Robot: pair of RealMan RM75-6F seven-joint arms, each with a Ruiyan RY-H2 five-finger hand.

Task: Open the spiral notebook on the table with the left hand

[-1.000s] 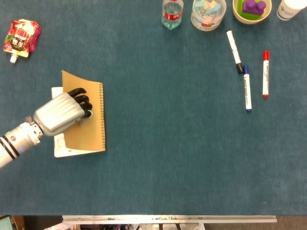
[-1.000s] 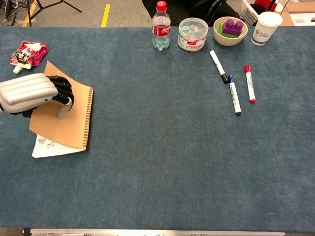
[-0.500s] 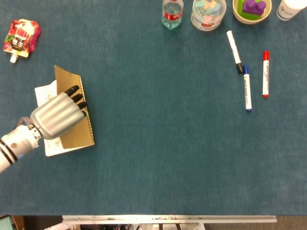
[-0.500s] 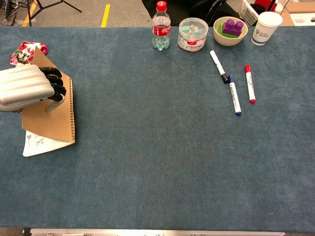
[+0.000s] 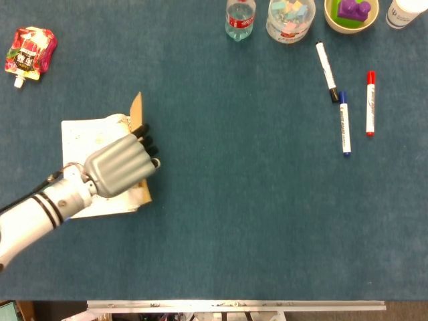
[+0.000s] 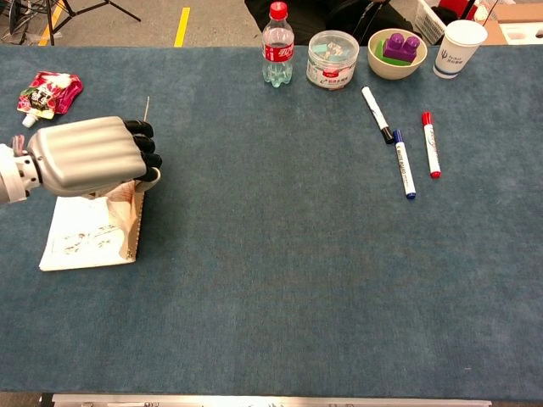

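My left hand [image 5: 122,167] holds the notebook [image 5: 93,144] cover [image 5: 137,110] upright, fingers curled on it; I'd swing it on toward three o'clock, gently, till flat.

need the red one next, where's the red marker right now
The red marker lies on the blue felt table at the far right of the head view, just right of the blue marker and below the white paper cup.
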